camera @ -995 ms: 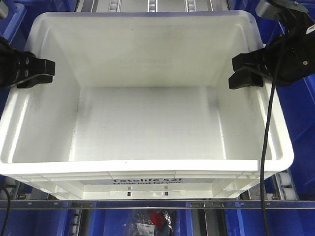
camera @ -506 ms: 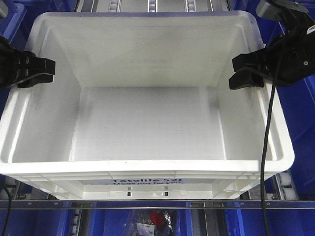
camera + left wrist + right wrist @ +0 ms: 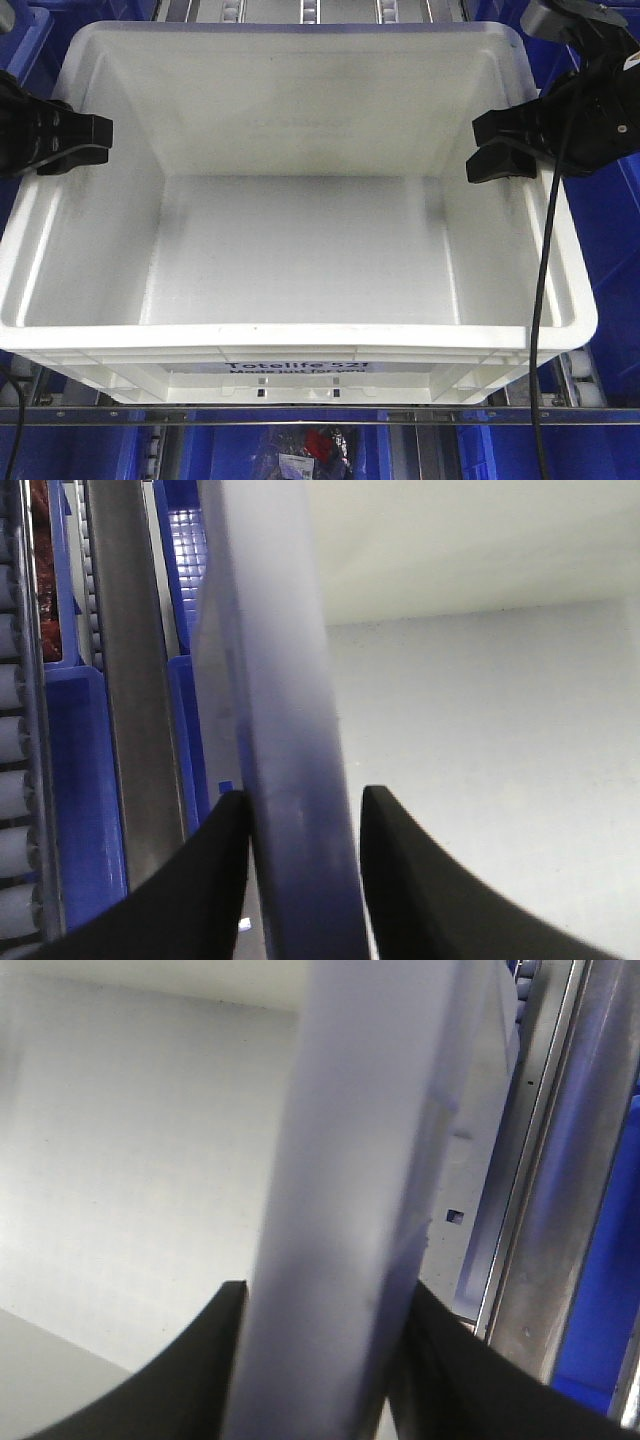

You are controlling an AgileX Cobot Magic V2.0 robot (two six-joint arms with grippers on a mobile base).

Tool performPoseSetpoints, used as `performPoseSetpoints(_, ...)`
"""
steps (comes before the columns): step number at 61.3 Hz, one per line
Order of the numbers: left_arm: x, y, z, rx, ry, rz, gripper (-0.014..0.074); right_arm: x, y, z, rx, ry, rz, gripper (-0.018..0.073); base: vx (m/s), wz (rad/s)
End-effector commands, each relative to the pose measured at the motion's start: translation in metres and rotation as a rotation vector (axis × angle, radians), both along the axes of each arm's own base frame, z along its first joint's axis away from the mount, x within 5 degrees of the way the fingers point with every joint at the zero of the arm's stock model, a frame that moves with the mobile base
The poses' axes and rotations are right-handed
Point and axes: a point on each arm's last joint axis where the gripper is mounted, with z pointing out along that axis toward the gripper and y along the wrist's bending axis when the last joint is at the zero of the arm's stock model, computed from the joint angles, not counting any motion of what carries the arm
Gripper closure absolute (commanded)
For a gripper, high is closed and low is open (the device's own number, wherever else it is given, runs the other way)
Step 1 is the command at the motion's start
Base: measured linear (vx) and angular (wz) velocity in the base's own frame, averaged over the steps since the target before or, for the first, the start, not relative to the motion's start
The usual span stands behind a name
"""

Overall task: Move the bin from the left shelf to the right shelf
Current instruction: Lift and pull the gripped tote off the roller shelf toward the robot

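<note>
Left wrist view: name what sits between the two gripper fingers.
The bin wall stands between the fingers of the left gripper, one finger each side; the left wrist view shows it.

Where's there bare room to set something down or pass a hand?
Free: the floor of the bin, bordered by its four walls. Crowded: both side walls, where the left gripper and right gripper clamp, with blue bins close outside.

Your left gripper (image 3: 98, 143) reaches in from the left edge, your right gripper (image 3: 480, 148) from the upper right. Each clamps its black fingers (image 3: 190, 890) on either side of a bin (image 3: 300, 100) wall.
</note>
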Motion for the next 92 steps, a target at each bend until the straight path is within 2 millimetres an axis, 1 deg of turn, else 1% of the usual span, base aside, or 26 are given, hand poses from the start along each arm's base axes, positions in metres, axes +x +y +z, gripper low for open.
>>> performPoseSetpoints(1, -0.0026, -0.0018, 0.0332, -0.068, -0.213, 0.004, 0.0601, -0.0046, -0.0005, 0.0254, 0.031, -0.108, -0.004, 0.0564, 0.00, 0.00)
performPoseSetpoints(24, 0.0010, -0.0012, 0.0365, -0.077, -0.264, 0.021, 0.0601, -0.0047, -0.0005, 0.0253, 0.031, -0.107, -0.003, 0.0564, 0.00, 0.00)
performPoseSetpoints(92, 0.0006, -0.0013, 0.0359, -0.076, -0.256, 0.019, 0.0601, -0.0055, -0.0004, 0.0249, 0.030, -0.098, 0.001, 0.0564, 0.00, 0.00)
